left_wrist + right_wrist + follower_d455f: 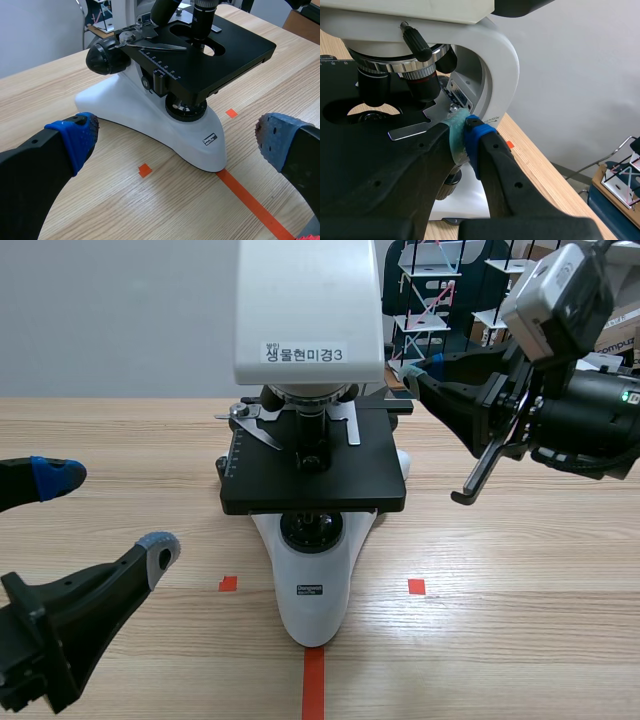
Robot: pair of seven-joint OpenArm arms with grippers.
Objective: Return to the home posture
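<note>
In the scene view my left gripper (105,513) sits low, in front of the microscope (310,440) and to its left. Its fingers are spread wide on nothing, which I judge is near home. The right gripper (410,373) hangs raised at the microscope's right rear, so that arm must back away. The head's label (303,354) reads "생물현미경3". My left wrist view puts the microscope's white base ahead of the wide fingers, its badge too small to read. My right wrist view shows the pads (462,135) pressed together, empty, just beside the microscope's curved arm.
</note>
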